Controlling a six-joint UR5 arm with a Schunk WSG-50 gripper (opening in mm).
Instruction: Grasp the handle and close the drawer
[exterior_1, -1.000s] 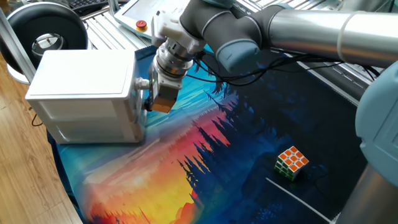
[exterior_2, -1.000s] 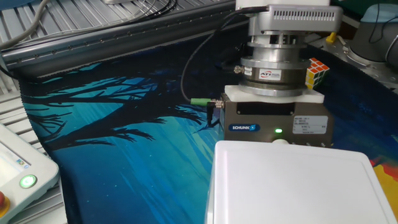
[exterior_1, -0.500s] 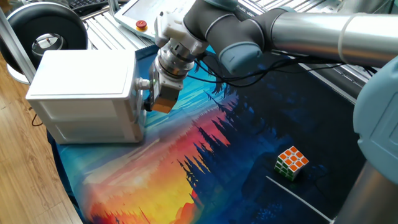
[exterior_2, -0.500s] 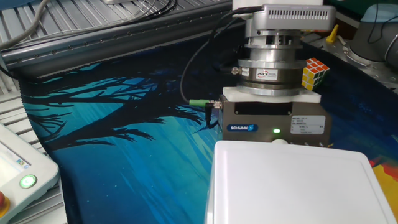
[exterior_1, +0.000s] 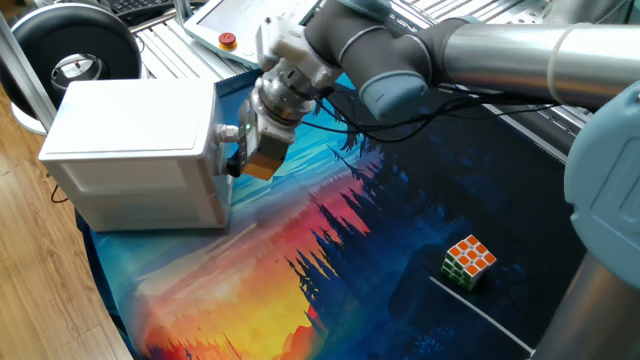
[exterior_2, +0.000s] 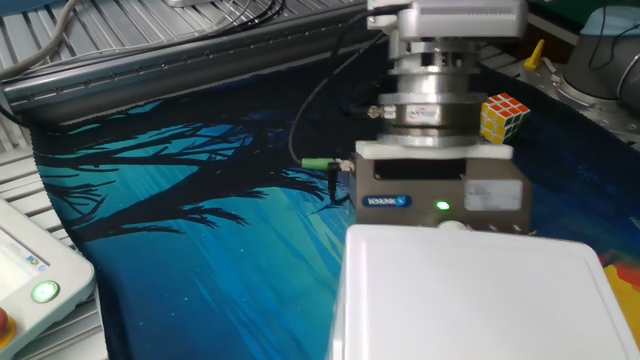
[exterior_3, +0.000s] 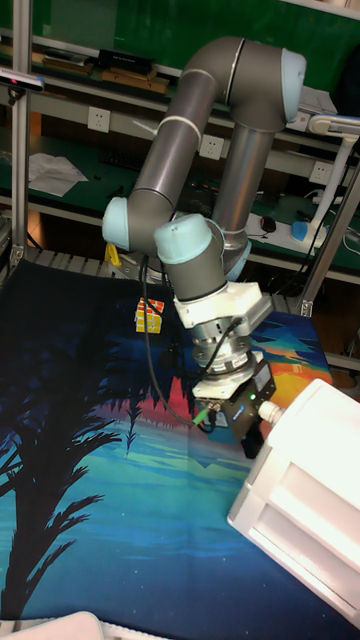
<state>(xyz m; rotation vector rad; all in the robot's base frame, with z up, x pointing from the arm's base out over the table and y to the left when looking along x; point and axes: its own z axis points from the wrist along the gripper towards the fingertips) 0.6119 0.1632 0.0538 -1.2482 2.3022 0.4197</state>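
Note:
The white cabinet (exterior_1: 130, 130) stands at the mat's left end. Its drawer (exterior_1: 222, 188) sits pushed in, the white front panel flush with the cabinet face. My gripper (exterior_1: 236, 162) presses against that panel just below the pale round knob (exterior_1: 228, 131). Its dark fingers are closed around the small black handle (exterior_3: 252, 441), which mostly hides it. In the tall fixed view the gripper (exterior_3: 250, 436) meets the cabinet (exterior_3: 310, 480) from the left. In the other fixed view the cabinet top (exterior_2: 470, 290) covers the fingertips.
A Rubik's cube (exterior_1: 469, 260) lies on the colourful mat (exterior_1: 330, 260) toward the right. A black round device (exterior_1: 75, 45) and a panel with a red button (exterior_1: 228, 41) sit behind the cabinet. The table edge runs along the left, by the wooden floor.
The gripper has nudged a little toward the cabinet, and the cabinet has slid slightly left with it. The gripper stays on the handle.

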